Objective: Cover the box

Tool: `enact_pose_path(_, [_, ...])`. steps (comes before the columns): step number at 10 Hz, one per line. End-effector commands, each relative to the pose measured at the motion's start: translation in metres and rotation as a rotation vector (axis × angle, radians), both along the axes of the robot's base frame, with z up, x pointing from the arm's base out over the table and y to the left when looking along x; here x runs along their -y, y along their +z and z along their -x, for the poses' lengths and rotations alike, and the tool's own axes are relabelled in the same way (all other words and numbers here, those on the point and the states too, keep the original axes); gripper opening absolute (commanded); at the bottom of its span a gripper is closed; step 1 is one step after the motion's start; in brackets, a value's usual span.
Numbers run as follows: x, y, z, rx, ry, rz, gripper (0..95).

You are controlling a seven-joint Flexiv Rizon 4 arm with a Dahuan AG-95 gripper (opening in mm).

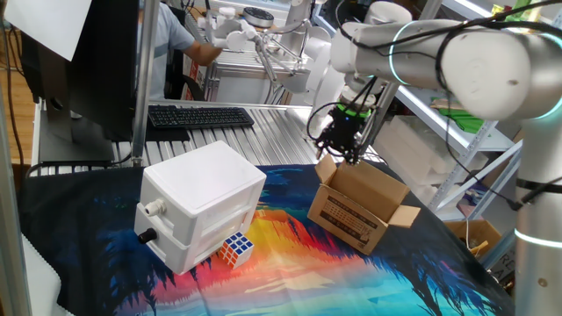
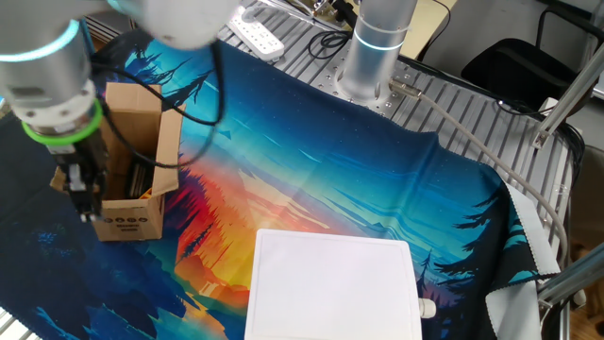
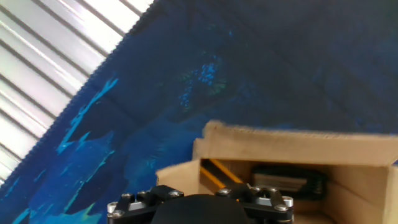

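The brown cardboard box (image 1: 360,206) stands on the colourful cloth with its top flaps open and black print on its front side. It also shows in the other fixed view (image 2: 137,161) and in the hand view (image 3: 298,149), where dark items lie inside it. My gripper (image 1: 345,149) hangs just above the box's rear-left flap (image 1: 327,168). In the other fixed view my gripper (image 2: 83,194) is at the box's outer left side. The fingertips are hidden in the hand view, but the jaws are open.
A large white plastic box with knobs (image 1: 202,206) stands left of the carton, with a Rubik's cube (image 1: 235,248) at its front. A keyboard (image 1: 200,116) lies behind on the slatted metal table. The arm's base (image 2: 377,47) stands at the cloth's right edge.
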State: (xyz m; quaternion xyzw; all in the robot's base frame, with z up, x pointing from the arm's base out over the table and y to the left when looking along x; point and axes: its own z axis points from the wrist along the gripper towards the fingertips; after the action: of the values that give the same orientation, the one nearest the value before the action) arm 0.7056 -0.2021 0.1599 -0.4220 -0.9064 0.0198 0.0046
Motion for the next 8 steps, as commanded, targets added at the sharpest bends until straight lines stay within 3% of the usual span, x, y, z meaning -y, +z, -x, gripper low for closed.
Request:
enact_pose_path(1, [0.003,0.004,0.013,0.009,0.005,0.007,76.0])
enact_pose_path(4, [0.011,0.007,0.024,0.007,0.008,0.003,76.0])
enact_pose_path(8, [0.024,-0.014,0.045,0.031,0.018,0.008,76.0])
